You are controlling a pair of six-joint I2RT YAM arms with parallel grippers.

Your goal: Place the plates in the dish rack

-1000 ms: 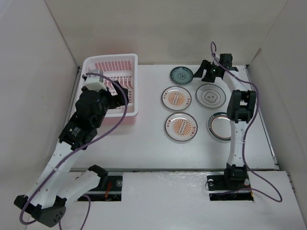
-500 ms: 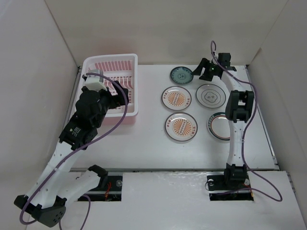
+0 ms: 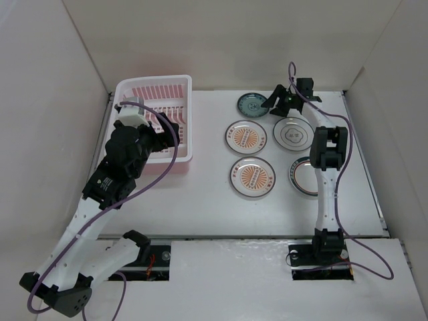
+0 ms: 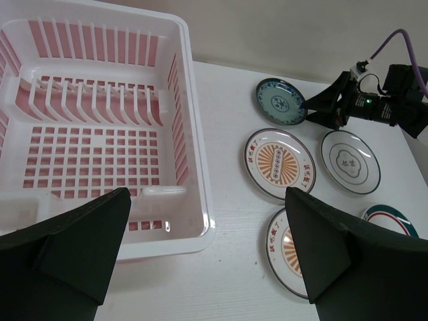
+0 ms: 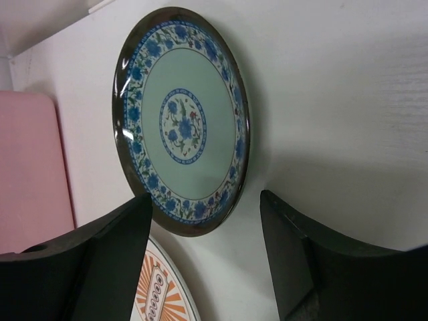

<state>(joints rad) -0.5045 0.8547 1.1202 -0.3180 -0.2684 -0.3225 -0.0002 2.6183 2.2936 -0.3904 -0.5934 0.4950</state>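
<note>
The right gripper [image 5: 204, 198] hung low over the white tabletop [image 3: 207, 194] with its black jaws spread wide and nothing between them. The small round dark teal plate with a blue floral border [image 5: 180, 120] lay flat just ahead of the fingertips; whether they touched its rim could not be told. Beside that gripper, toward the arm bases, sat a white plate with a thin grey rim line [image 3: 293, 134] and a round plate with an orange sunburst centre [image 3: 245, 136]. Closer still to the arm bases lay a second orange sunburst plate [image 3: 252, 177] and a white dark-rimmed plate [image 3: 304, 177], the latter partly hidden behind the right arm. All five plates rested on the table, well apart from the rack. Across the table, the left gripper [image 4: 206, 194] hovered with its jaws parted wide and empty above the near end of the rectangular pale pink plastic dish rack with a white rim [image 4: 198, 167]. Its slotted floor and upright tines held no plates.
</note>
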